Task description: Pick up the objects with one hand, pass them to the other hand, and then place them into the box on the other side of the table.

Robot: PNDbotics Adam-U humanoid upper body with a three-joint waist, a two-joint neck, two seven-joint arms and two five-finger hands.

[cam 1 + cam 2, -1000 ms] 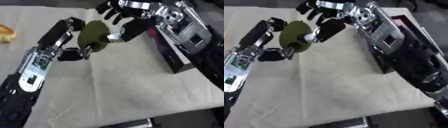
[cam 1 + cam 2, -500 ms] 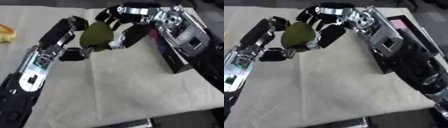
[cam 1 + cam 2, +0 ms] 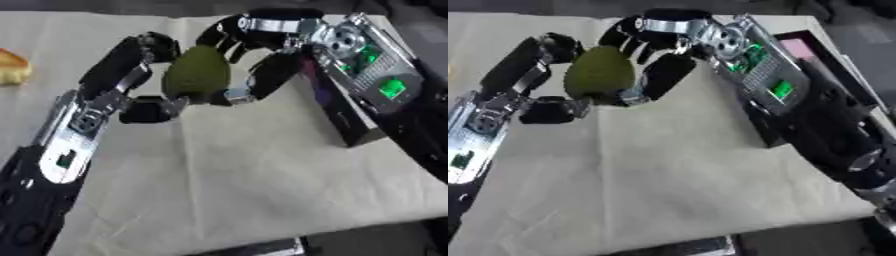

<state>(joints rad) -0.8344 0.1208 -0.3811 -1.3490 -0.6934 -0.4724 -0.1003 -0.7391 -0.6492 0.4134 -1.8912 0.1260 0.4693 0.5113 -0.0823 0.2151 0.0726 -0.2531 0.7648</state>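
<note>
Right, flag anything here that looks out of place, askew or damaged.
Nothing stands out. The green avocado-like object is intact and held between the left hand and right hand above the beige cloth. The dark box sits upright at the right; a yellowish item lies at the left edge.

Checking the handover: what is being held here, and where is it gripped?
A dark green avocado-like fruit is held by both: the left hand at its left side and bottom, the right hand curled round its top and right side.

Black arms with silver joint plates, green-lit panels on the forearms, and thick black fingers (image 3: 271, 80).
</note>
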